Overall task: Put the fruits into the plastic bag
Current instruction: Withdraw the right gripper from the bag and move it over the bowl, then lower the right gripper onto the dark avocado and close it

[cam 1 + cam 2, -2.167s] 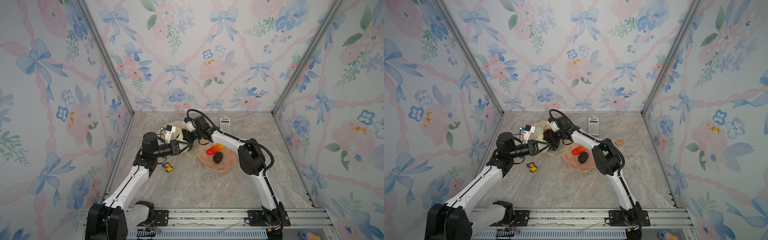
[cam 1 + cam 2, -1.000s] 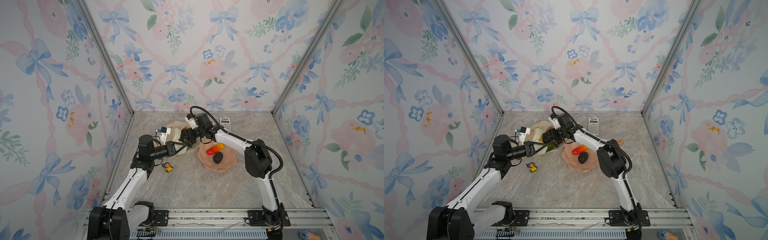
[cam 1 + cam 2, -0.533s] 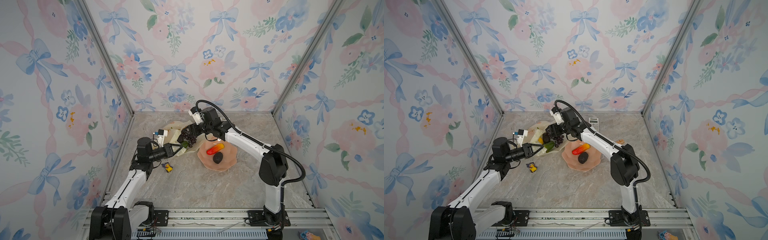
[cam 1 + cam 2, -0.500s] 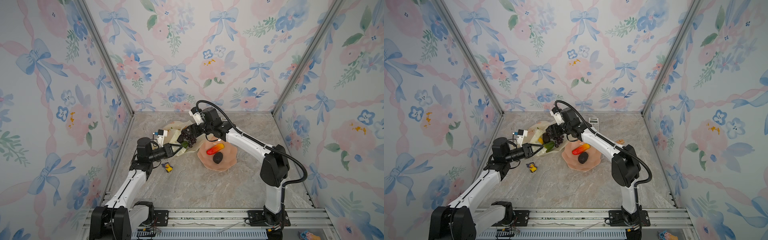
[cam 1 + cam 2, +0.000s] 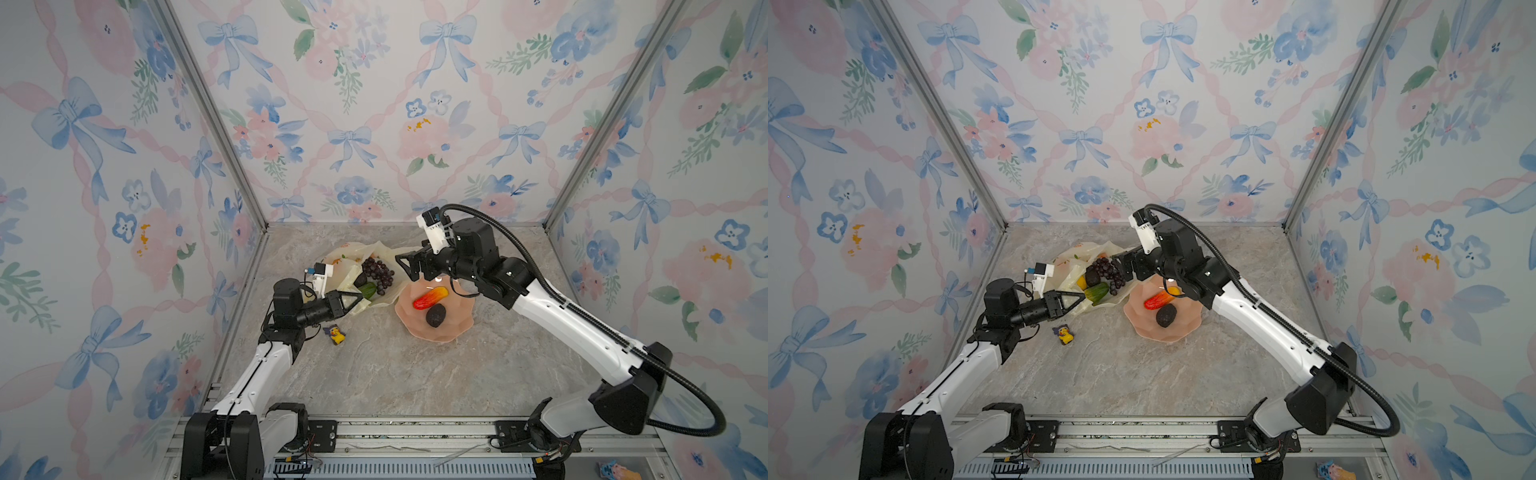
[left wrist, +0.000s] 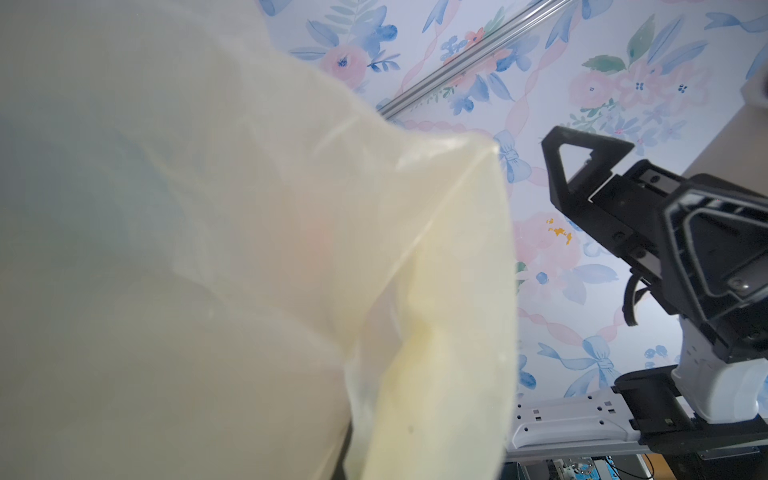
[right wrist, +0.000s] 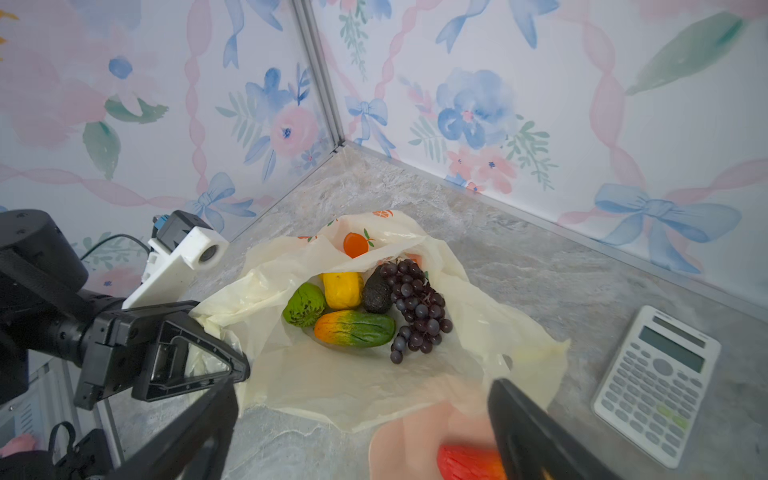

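Plastic bag (image 7: 353, 386): crinkly, thin, seemingly translucent

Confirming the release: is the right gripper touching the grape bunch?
Apart. In the right wrist view the right gripper stands open, with bare plastic bag showing between it and the grape bunch.

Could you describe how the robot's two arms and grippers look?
The left arm and the right arm have white link shells and black joints. The left gripper and the right gripper are black, with hollow triangular fingers. A white camera block sits on each wrist. A black ribbed cable hose runs along the right arm.
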You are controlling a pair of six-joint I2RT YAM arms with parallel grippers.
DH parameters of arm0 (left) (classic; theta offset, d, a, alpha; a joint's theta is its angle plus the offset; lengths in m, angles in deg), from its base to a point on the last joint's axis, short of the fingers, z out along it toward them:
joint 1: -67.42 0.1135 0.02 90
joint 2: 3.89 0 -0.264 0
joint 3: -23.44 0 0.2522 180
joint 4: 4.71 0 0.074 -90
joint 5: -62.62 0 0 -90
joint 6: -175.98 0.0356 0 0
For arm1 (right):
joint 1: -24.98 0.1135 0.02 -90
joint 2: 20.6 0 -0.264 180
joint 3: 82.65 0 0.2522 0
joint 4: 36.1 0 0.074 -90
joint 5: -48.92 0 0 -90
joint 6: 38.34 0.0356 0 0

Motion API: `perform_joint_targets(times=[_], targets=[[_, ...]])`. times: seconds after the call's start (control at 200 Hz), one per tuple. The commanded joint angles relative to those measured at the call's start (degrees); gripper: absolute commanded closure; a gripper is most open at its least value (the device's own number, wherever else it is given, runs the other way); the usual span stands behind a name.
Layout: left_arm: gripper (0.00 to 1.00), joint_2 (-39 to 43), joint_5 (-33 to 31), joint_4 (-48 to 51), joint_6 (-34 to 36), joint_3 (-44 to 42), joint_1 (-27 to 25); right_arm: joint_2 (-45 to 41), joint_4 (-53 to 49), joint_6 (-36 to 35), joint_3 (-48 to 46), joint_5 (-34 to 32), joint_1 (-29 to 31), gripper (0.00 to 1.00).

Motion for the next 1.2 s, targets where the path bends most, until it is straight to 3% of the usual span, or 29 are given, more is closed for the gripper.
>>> perform_joint_targets(times=[0.0, 0.05, 0.125, 0.275, 0.505, 0.87, 1.195], targets=[[1.0, 1.2, -0.6, -0.1, 2.1, -1.1, 0.5, -5.7, -4.0, 14.8, -5.1, -8.2, -3.4, 0.04], [1.0, 1.3, -0.7, 0.1, 2.4, -1.2, 0.6, -7.6, -5.8, 22.2, -7.5, -3.5, -7.4, 0.04], [1.0, 1.5, -1.0, 0.3, 2.8, -1.7, 0.6, -8.8, -8.8, 24.2, -10.0, 5.3, -11.6, 0.04], [1.0, 1.6, -1.6, 1.4, 4.5, -2.5, 0.8, -8.5, -25.7, 21.4, -11.0, -2.9, -11.0, 0.04], [1.0, 1.6, -2.5, 2.7, 6.6, -3.2, 0.8, -0.8, -35.3, 19.0, -11.6, -9.6, -7.7, 0.04], [1.0, 2.7, -4.7, 6.8, 9.7, -2.7, 0.5, 16.2, -32.7, 21.1, -5.3, -10.5, -2.4, 0.03], [1.0, 2.7, -5.3, 7.5, 10.3, -2.6, 0.1, 23.1, -28.9, 23.0, -3.1, -7.6, -2.2, 0.02]])
